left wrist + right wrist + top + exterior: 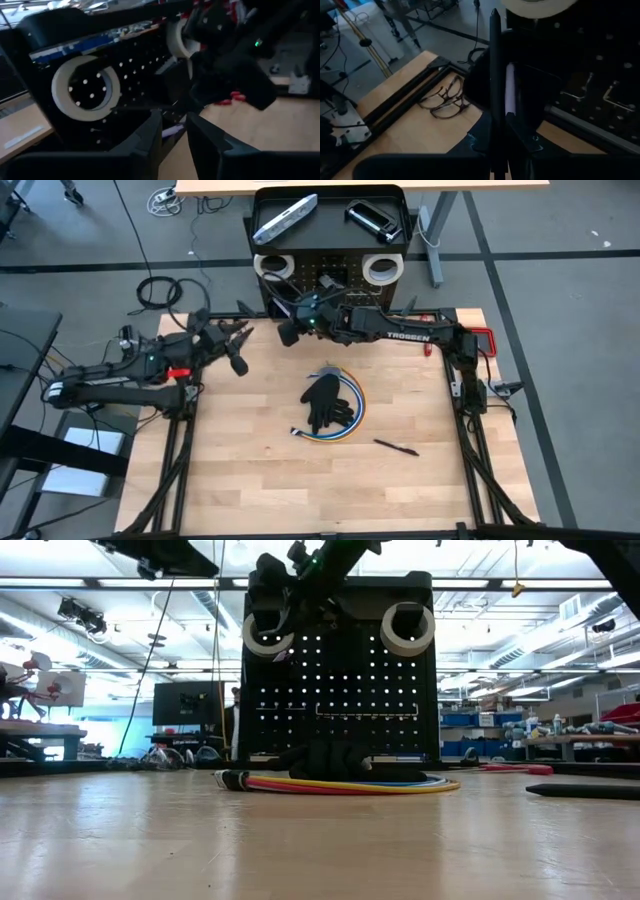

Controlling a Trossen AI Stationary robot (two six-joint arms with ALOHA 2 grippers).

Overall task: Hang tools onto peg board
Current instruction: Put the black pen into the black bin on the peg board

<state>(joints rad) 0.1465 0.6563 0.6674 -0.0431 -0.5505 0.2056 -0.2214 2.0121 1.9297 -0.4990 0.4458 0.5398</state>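
The black peg board [330, 275] stands at the table's far edge, with two white tape rolls [266, 636] [407, 628] hanging on its face. A silver-grey bar [285, 220] and a black clamp [373, 220] lie in its top tray. My right gripper [288, 332] is raised in front of the board's left part, under the left roll, shut on a thin dark tool with a pale purple strip [510, 95]. My left gripper [238, 358] hovers near the table's far left, level, facing the board; its fingers [150, 135] stand a little apart with nothing between them. My right gripper pinches the purple-handled tool [494, 115] between its two fingers, which slant down toward the board. The tool shows edge-on and runs out past the fingertips, clear of the table. The dark fingers hide which part of it they are on.
A black glove [325, 398] lies on coiled coloured cables [352, 418] at mid table. A black pen [396, 446] lies nearer the front. A red clamp [482, 340] sits at the far right corner, and a dark wire-framed thing [445, 100] at the far left corner.
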